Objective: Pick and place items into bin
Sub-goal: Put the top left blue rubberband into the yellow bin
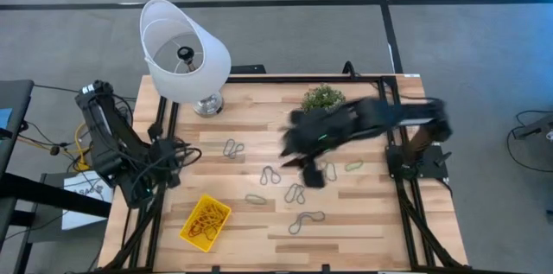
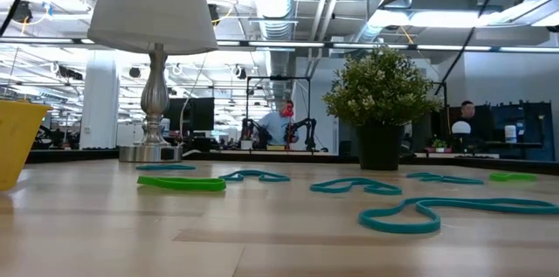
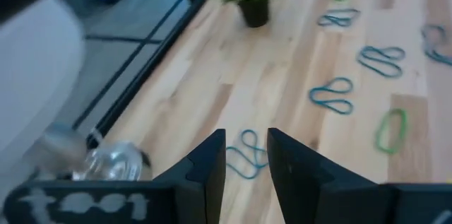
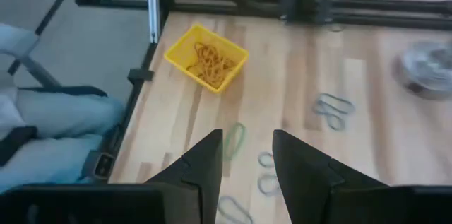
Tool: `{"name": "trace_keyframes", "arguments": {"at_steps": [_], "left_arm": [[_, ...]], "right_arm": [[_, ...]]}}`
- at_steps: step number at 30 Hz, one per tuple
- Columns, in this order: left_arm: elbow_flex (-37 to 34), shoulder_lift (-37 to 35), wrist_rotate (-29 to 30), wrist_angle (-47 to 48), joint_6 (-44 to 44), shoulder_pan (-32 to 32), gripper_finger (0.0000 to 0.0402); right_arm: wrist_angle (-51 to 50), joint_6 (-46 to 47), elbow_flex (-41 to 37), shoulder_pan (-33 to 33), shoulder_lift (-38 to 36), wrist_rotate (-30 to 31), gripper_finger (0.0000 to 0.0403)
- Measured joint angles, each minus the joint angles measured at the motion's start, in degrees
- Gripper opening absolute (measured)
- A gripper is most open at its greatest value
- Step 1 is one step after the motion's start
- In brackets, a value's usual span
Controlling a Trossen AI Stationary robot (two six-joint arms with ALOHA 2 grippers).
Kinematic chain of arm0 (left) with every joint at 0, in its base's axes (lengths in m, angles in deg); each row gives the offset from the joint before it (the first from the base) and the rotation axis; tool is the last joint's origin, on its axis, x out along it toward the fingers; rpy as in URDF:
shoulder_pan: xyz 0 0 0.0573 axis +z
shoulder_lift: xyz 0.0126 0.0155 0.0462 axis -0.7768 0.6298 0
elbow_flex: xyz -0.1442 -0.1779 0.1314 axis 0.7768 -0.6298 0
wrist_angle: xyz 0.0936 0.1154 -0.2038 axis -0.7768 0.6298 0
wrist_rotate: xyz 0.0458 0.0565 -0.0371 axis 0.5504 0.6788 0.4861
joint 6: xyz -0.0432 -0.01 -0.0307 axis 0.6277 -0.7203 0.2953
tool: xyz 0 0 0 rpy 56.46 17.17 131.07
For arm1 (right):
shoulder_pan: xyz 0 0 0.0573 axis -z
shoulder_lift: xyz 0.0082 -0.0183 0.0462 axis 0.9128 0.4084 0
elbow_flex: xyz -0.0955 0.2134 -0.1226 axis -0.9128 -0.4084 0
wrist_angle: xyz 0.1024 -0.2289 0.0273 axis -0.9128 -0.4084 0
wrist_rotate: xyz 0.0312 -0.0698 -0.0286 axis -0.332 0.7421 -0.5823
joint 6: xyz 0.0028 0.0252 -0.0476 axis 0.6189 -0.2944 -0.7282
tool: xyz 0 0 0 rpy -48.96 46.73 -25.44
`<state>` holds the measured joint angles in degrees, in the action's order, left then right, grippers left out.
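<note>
Right pincer [image 1: 304, 170] hovers open and empty above thin grey loops [image 1: 295, 193] on the wooden counter [image 1: 363, 213]; shallow yellow plastic bin [image 1: 205, 222] sits well apart.

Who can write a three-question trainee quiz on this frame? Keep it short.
1. True or false: the yellow bin already holds loops.
2. Which gripper is over the loops in mid-table: A) left B) right?
3. Fill in: the green plant stands at the table's ____ edge, beside the right arm.

Key: 1 true, a yellowish tangle lies inside. 2 B, the right gripper, fingers apart; the left gripper waits at the left edge. 3 far.
</note>
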<state>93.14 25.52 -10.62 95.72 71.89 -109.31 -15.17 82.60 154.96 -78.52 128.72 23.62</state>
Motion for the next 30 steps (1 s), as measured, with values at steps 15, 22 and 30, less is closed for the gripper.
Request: {"name": "trace_keyframes", "arguments": {"at_steps": [15, 22, 30], "left_arm": [[-20.1, -5.5, -7.9, -26.8, -0.5, 12.1, 0.0095], [-20.1, -4.9, -16.3, -49.9, -29.8, 26.2, 0.0095], [-20.1, 1.2, -32.0, -63.0, -52.3, 43.2, 0.0095]], "right_arm": [[6.9, 13.7, -40.4, -7.9, -33.2, 33.2, 0.0118], [9.0, 19.2, -48.5, -13.0, -46.2, 42.5, 0.0118], [18.8, 25.7, -67.6, -17.1, -56.3, 46.6, 0.0118]]}}
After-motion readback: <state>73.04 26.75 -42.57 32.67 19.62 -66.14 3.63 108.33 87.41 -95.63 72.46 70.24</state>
